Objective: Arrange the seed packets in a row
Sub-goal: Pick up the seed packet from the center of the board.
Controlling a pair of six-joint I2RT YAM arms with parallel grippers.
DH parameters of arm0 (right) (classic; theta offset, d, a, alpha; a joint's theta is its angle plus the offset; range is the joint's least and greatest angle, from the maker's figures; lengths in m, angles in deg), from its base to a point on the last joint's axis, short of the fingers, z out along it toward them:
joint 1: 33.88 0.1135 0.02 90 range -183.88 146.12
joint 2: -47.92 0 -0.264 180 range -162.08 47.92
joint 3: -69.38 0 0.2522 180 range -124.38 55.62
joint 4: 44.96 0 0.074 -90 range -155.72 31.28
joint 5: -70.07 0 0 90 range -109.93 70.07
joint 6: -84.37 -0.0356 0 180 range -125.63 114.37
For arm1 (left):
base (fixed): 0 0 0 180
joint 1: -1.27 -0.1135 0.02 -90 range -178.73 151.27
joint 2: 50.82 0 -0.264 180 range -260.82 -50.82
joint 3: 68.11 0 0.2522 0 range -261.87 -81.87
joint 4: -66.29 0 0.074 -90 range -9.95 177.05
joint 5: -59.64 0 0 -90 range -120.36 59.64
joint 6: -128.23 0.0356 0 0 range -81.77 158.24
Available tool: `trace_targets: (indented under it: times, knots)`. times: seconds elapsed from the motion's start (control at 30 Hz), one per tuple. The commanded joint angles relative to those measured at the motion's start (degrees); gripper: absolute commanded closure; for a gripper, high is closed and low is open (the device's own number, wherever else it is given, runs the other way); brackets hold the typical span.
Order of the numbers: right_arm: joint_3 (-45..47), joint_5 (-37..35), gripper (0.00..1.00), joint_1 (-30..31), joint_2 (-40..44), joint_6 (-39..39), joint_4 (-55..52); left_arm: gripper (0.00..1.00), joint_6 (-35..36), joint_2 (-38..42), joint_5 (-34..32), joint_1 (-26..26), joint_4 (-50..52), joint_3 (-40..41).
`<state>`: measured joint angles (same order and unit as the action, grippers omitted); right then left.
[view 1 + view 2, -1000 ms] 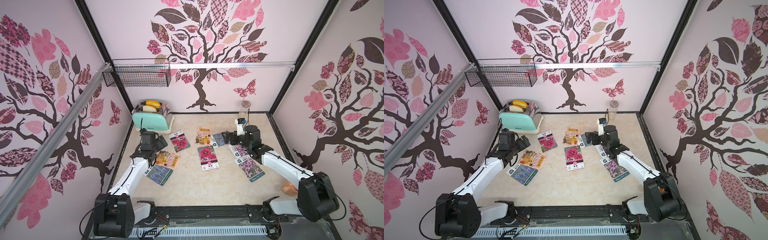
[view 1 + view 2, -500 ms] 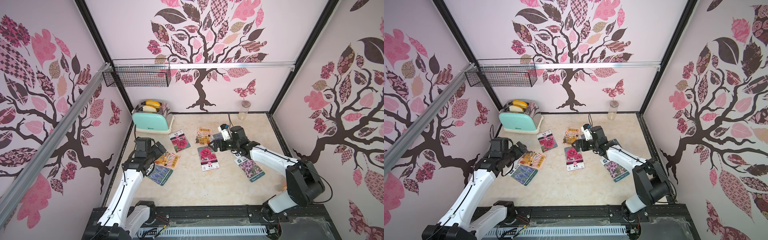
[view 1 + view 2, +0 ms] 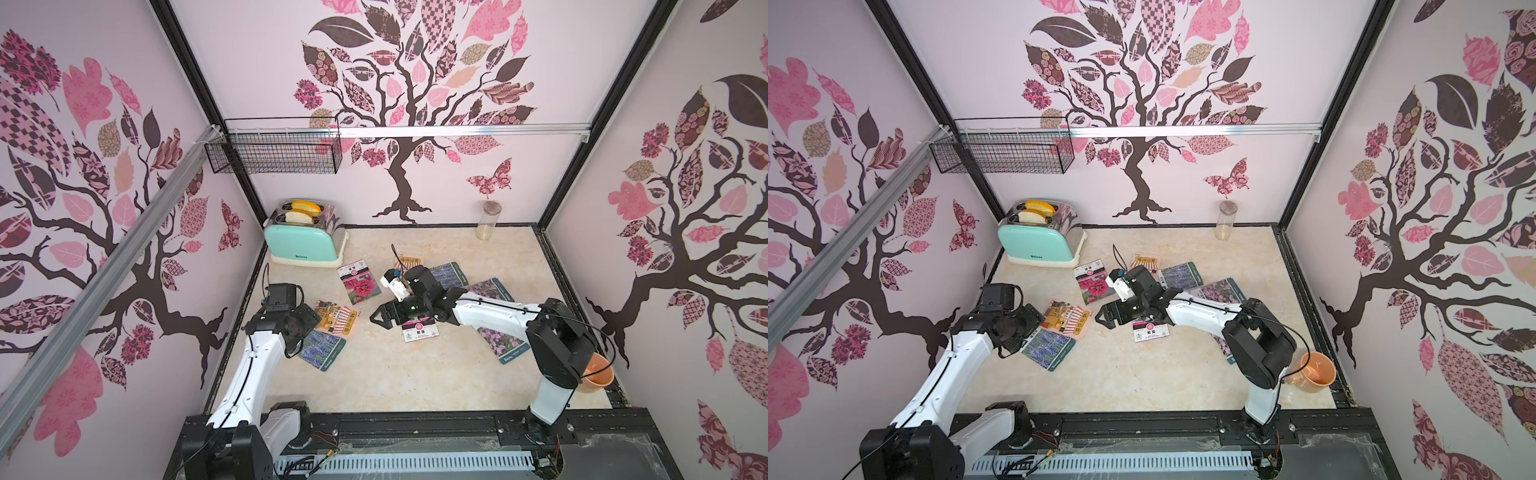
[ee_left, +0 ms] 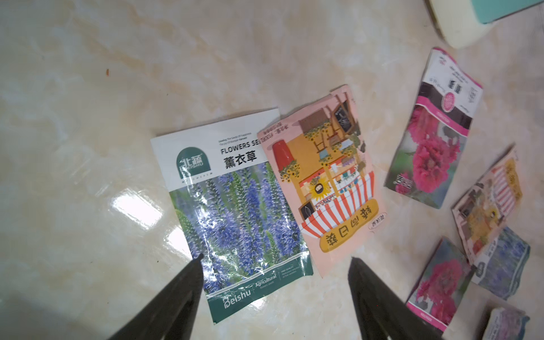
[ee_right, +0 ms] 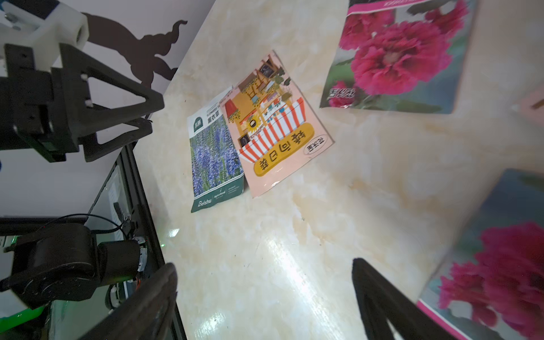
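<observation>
1. Left wrist view: left gripper [image 4: 276, 259] jaws partly apart, empty, above blue lavender packet [image 4: 232, 212].
2. Right gripper [image 5: 265, 263] wide, empty.
3. Orange shop packet [image 4: 326, 176] overlaps lavender's edge. Both sit in front of toaster [image 3: 299, 245]; magenta packet [image 3: 360, 282] near toaster's corner. No row yet.
4. Likely light, floppy, slick: pinch a free short edge.

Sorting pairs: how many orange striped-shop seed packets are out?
2. One orange packet lies by the left gripper, overlapping a blue lavender packet; the other orange packet sits farther back, partly hidden behind the right arm.
</observation>
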<state>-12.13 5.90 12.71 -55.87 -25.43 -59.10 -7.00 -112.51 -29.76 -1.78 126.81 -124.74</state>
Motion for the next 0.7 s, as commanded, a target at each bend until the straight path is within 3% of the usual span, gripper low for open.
trace_targets:
  times: [0.0,0.17,0.5,0.67]
  knots:
    - [-2.0,1.7,0.08,1.1,-2.1,-2.1,1.2,0.37,-1.2,-1.0,1.8,-0.9,0.0,1.5]
    - [-5.1,4.9,0.13,2.0,-7.4,-2.5,0.8,0.43,-1.5,-2.1,2.6,-2.7,-2.0,3.4]
    - [-11.6,6.5,0.21,6.1,-15.1,-4.7,1.0,0.52,0.3,-4.5,7.8,-12.2,-7.4,8.1]
    - [-12.7,6.5,0.21,7.6,-17.6,-5.6,2.0,0.59,0.6,-9.1,10.2,-12.5,-8.7,8.5]
